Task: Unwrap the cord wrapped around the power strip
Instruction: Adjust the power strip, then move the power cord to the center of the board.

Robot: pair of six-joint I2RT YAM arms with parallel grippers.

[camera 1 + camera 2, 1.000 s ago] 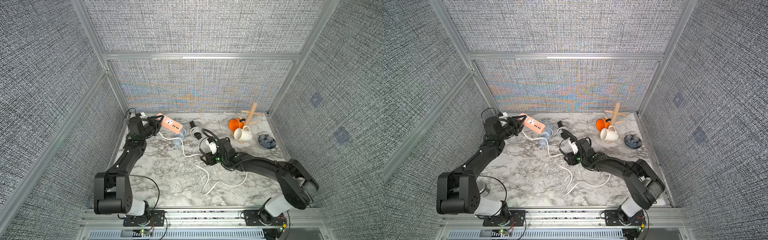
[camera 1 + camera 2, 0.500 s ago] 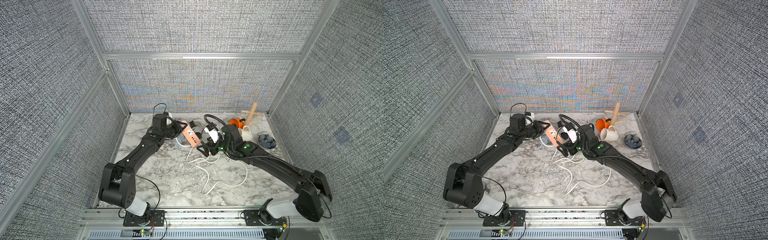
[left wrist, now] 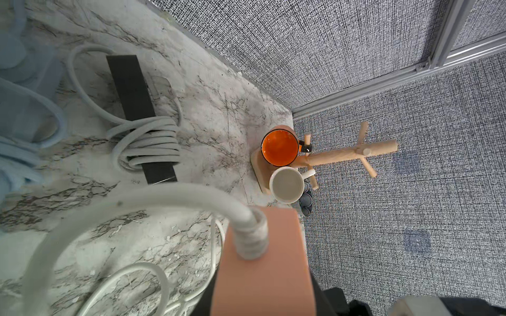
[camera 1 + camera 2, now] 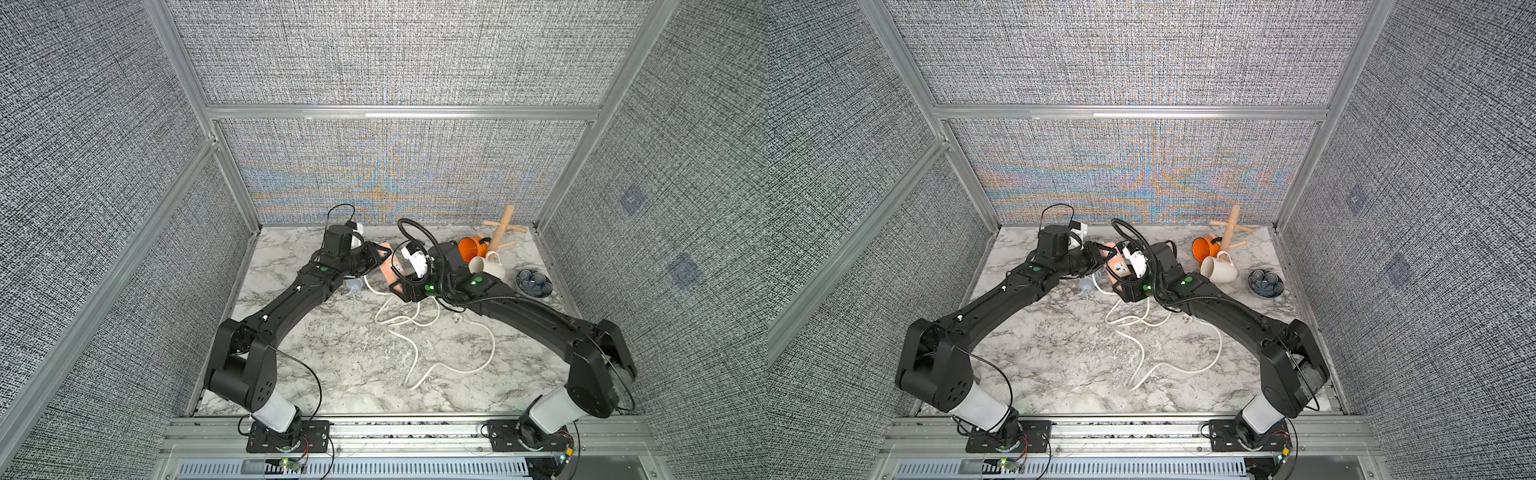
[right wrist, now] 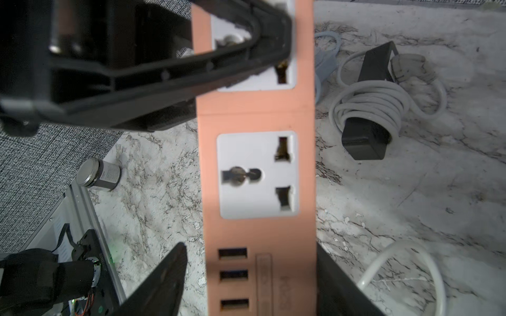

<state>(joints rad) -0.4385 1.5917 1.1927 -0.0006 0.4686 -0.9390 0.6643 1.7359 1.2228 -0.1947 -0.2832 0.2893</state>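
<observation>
Where the two arms meet, at the back of the bench (image 4: 332, 361): one salmon power strip (image 4: 388, 269), lifted off the marble and tilted, seen in both top views.
left gripper (image 4: 378, 257): pinches the upper end of the power strip.
right gripper (image 4: 398, 288): is at the lower end of the power strip; from above I cannot tell if it presses.
cord (image 4: 415, 332): one white cord, loose in several loops on the bench below the power strip.
mugs: two, one orange mug (image 4: 471, 248) and one cream mug (image 4: 487, 269), both close against the one wooden mug tree (image 4: 500, 230).
bowl (image 4: 534, 283): one, dark blue, just beside the cream mug.
left wrist view, strip end: the cord leaves the salmon end through one ribbed sleeve (image 3: 252, 238) and bends away in an arc.
black strip (image 3: 128, 87): one, flat on the bench, with one grey cord (image 3: 153, 145) wound around it in several turns.
right wrist view, salmon face: two white sockets and three USB slots; one finger of the left gripper crosses the upper socket.
right gripper fingers (image 5: 164, 287): two, spread on either side of the power strip; on one side marble shows in the gap, and the other finger lies against the edge.
can (image 5: 100, 175): one, small and metal, near the bench edge.
</observation>
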